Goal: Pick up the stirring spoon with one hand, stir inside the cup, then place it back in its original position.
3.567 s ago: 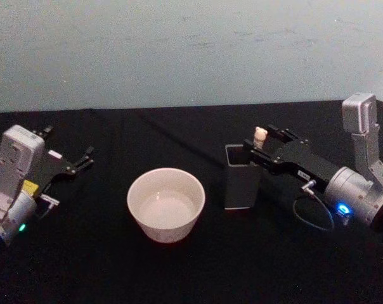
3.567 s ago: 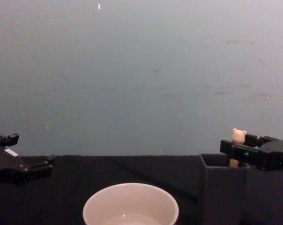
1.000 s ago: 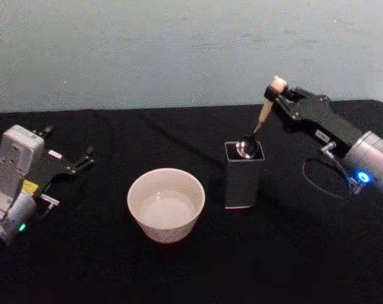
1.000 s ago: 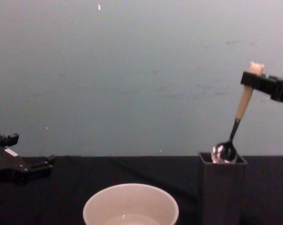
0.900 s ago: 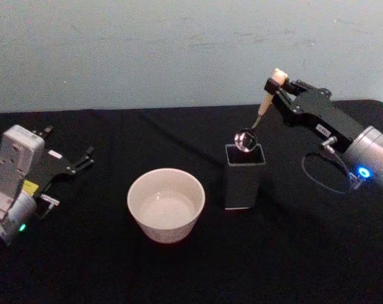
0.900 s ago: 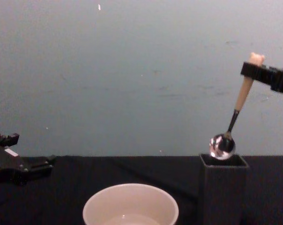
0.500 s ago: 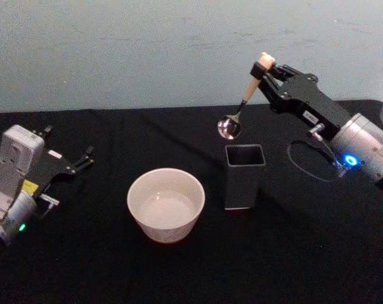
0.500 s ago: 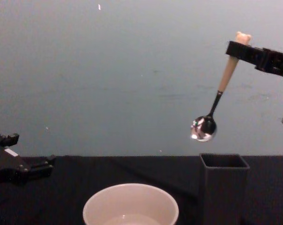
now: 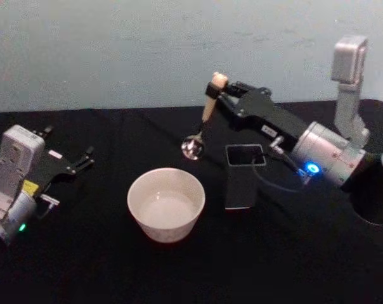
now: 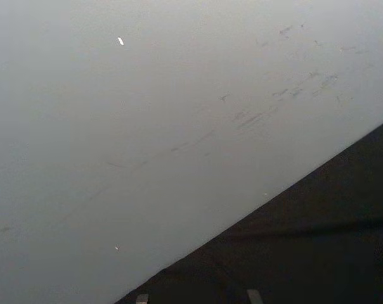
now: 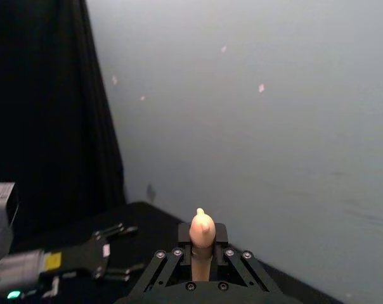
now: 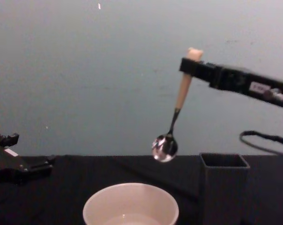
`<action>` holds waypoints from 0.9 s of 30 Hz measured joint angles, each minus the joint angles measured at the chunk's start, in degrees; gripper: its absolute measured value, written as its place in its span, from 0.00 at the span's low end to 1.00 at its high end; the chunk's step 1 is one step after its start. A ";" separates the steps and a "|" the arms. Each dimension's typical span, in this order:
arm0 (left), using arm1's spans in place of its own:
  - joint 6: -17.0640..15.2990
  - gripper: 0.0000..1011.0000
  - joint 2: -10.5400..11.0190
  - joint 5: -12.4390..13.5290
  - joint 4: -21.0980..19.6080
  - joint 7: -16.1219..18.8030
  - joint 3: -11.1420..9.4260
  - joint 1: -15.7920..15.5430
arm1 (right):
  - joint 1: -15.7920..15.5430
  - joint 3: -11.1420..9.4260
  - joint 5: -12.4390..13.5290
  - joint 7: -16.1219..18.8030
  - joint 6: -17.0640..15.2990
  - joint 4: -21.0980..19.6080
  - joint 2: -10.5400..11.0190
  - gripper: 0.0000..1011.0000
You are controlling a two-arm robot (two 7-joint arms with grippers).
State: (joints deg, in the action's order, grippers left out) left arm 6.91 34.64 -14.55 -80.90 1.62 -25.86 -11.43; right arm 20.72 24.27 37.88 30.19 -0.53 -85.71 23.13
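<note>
Chest view: the right tool point(image 12: 192, 64) pinches the spoon point(image 12: 175, 112) just under its bear head. The spoon hangs tilted in the air, its bowl above the right side of the cup point(image 12: 99, 198) and left of the grey holder point(image 12: 224, 187). The left tool point(image 12: 33, 168) rests spread at the tabletop's point(image 12: 62, 187) left edge.

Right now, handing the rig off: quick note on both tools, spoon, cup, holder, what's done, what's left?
Right tool: shut on the stirring spoon just under its bear head; it hangs bowl-down in the air between holder and cup, not in the cup.
Left tool: open, parked at the left of the table.
Done: spoon is out of the holder.
Left: lower it into the cup, stir, put it back in the holder.
</note>
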 joint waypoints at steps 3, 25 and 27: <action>0.00 0.99 0.00 0.00 0.00 0.00 0.00 0.00 | 0.60 1.31 -0.78 0.65 -0.04 0.81 -0.12 0.19; 0.00 0.99 0.00 0.00 0.00 0.00 0.00 0.00 | 1.57 9.53 -5.93 7.47 0.16 3.59 1.20 0.19; 0.00 0.99 0.00 0.00 0.00 0.00 0.00 0.00 | 1.63 10.00 -6.00 7.84 -0.02 3.66 1.16 0.19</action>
State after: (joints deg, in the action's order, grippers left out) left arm 6.91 34.65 -14.55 -80.90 1.62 -25.86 -11.43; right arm 22.34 34.27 31.88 38.03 -0.54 -82.04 24.28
